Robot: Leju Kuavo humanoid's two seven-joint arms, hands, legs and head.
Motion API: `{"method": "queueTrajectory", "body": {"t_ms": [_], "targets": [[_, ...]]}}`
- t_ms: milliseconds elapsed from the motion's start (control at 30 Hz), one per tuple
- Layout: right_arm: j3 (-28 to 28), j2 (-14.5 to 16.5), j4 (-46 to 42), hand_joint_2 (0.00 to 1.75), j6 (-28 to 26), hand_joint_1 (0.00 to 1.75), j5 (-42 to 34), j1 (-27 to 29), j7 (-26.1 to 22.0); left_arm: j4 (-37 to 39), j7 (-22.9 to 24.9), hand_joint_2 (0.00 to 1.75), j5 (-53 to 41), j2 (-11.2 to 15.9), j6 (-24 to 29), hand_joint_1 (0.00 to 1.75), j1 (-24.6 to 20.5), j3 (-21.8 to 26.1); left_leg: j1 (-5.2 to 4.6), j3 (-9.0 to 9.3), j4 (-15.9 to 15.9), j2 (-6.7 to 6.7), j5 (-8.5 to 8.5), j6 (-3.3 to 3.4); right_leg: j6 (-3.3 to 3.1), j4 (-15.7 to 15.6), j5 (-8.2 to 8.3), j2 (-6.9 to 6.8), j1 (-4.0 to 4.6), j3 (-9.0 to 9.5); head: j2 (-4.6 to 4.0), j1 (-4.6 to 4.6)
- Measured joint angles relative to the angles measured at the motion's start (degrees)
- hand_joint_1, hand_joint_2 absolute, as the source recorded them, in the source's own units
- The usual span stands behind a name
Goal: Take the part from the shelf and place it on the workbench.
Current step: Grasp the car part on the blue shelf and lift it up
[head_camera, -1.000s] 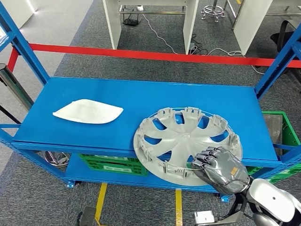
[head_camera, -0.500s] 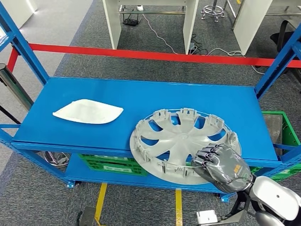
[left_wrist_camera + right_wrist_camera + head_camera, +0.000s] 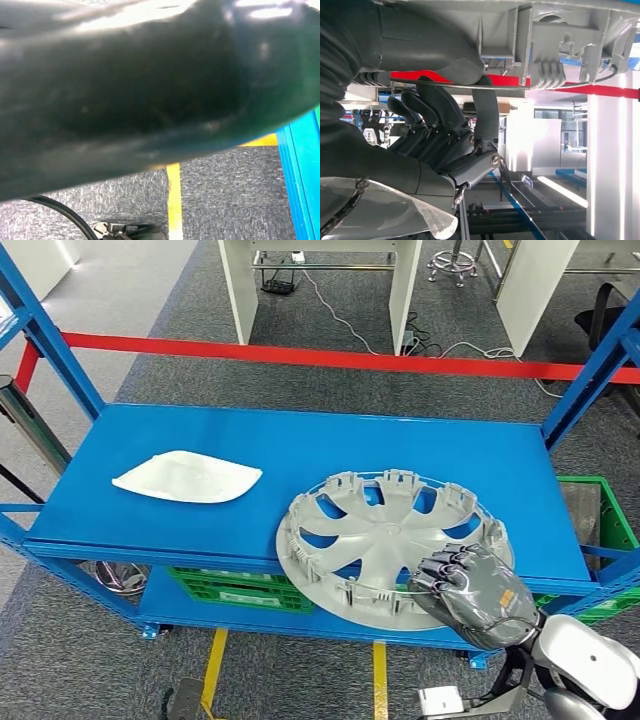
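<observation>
Gripping the near edge of the round silver-grey plastic wheel cover (image 3: 392, 547), the right hand (image 3: 469, 596) has its fingers (image 3: 441, 565) curled over the rim – the close wrist view shows the thumb (image 3: 433, 47) pressed against one face and the dark fingers (image 3: 444, 107) against the other. That cover lies on the blue metal shelf (image 3: 294, 455) with its front part overhanging the shelf's front edge. To its left, well apart, a flat white pointed-oval panel (image 3: 187, 477) lies on the same shelf – I cannot tell the left hand's state.
</observation>
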Motion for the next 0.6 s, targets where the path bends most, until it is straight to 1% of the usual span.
{"method": "queueTrajectory", "body": {"t_ms": [267,433,600], "targets": [[0.0,-0.5,0.0,1.75,-0.4,1.75,0.2,-0.3,0.4,0.0,0.0,0.00,-0.1,0.0,0.1,0.00,0.0,0.0,0.00,0.00,0.0,0.00,0.00,0.00,0.00,0.0,0.00,0.00,0.00,0.01,0.00,0.01],[-0.7,-2.0,-0.6,1.75,0.7,1.75,-1.9,-2.4,0.3,0.0,0.0,0.00,-0.2,0.2,-1.3,0.00,0.0,0.1,-0.01,0.00,0.0,0.00,0.00,0.00,0.00,0.0,0.01,0.00,-0.01,0.01,0.00,0.02],[-1.1,-2.5,-0.8,1.75,1.4,1.75,-2.4,-3.4,0.2,0.0,0.0,0.00,-0.2,0.3,-1.8,0.00,0.0,0.1,-0.01,0.00,0.0,0.00,0.01,0.01,0.00,0.0,0.01,-0.01,-0.01,0.01,0.00,0.01]]}}
